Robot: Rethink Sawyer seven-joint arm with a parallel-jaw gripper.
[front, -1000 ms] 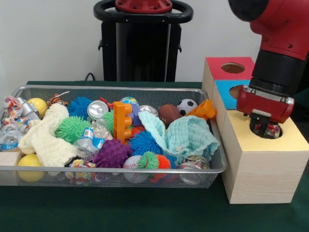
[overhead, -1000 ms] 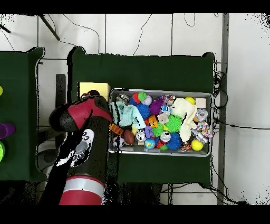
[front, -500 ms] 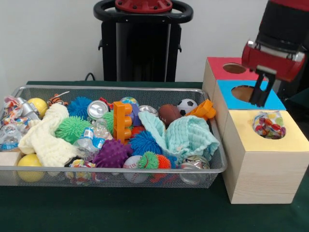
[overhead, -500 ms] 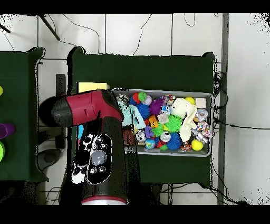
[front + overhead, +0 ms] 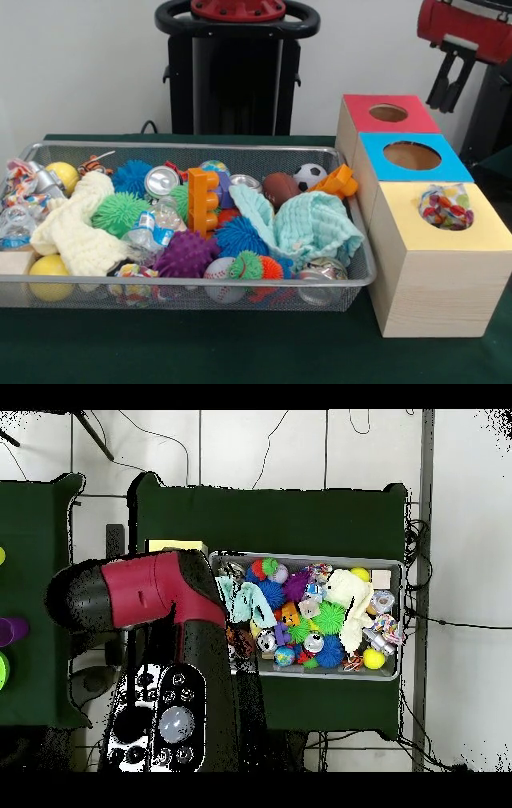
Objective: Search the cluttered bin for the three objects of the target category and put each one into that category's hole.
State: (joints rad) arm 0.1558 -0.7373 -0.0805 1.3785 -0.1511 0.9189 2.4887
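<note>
My gripper (image 5: 446,90) hangs high at the top right, above and behind the boxes, closed and empty. The white cloth with multicoloured dots (image 5: 445,206) is stuffed in the round hole of the yellow-topped box (image 5: 416,236), with part of it showing in the opening. In the wire mesh bin (image 5: 184,280) a cream knitted cloth (image 5: 76,228) lies at the left and a mint-green cloth (image 5: 312,228) at the right. In the overhead view my arm (image 5: 160,599) covers the boxes and the gripper; the bin (image 5: 385,676) and the cream cloth (image 5: 350,599) show.
The blue-topped box (image 5: 448,168) and the red-topped box (image 5: 416,120) stand behind the yellow one, their holes empty. The bin also holds spiky balls (image 5: 186,254), an orange block (image 5: 202,200), crushed cans, bottles and small sports balls. My pedestal (image 5: 236,72) stands behind the bin.
My gripper has risen from the yellow box's hole and drawn back up to the right. The dotted cloth stays behind in the hole.
</note>
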